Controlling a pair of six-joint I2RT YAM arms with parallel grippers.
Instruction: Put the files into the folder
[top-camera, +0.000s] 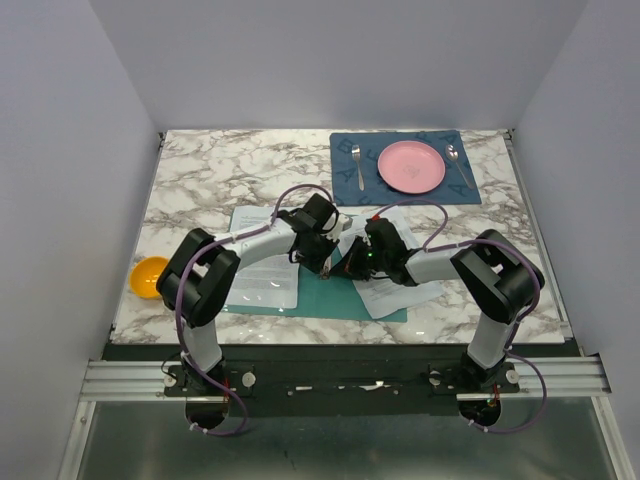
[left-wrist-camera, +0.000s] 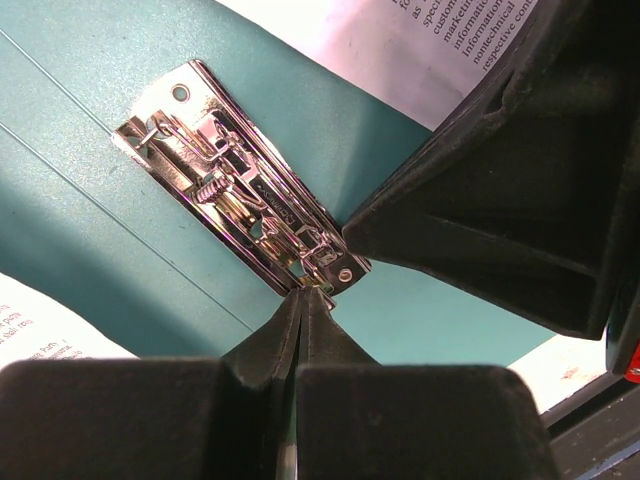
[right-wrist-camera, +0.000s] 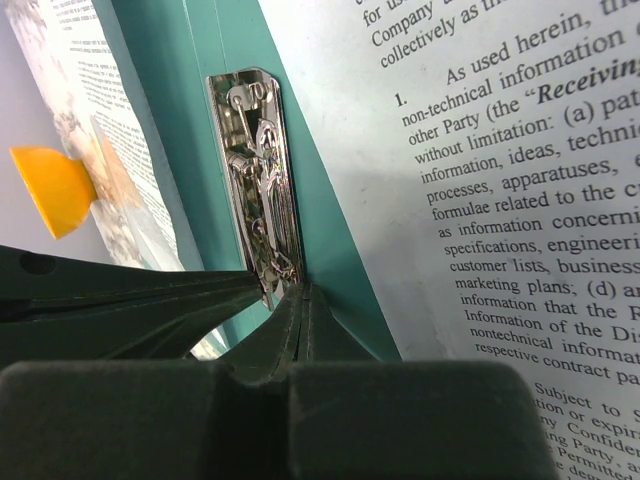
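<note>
Where the marble table (top-camera: 220, 180) begins on the left sits an orange bowl (top-camera: 150, 276), apart from the work; next to it a printed sheet (top-camera: 262, 275) lies flat on the folder's left leaf, glossy in the right wrist view, so probably sleeved.

Folder (left-wrist-camera: 100, 200): teal, lying open at table centre beneath both wrists; metal clip (left-wrist-camera: 240, 190) is fixed flat to its inner face, with its long axis running away from both sets of fingertips.

Left gripper (left-wrist-camera: 305, 293): jaws pressed together, only a thin seam between them, tips touching the near end of the clip; whether they pinch its lever, cannot tell.

Right gripper (right-wrist-camera: 305, 290): jaws likewise closed, tips at that same clip end, just beside the left's; the two nearly touch.

Files (right-wrist-camera: 500, 250): white sheets of dense text, lying right of the clip, over the folder's right leaf and spilling past its edge onto the table; not under the clip.

Judgement: the move ahead turns on the clip opening at this near end, then the sheets sliding leftward beneath it, their left edge along the clip's axis; the right arm is nearer the files, the left better placed to hold the lever.

Far right, rear: blue placemat (top-camera: 345, 190) with pink plate (top-camera: 411, 166), well apart.
</note>
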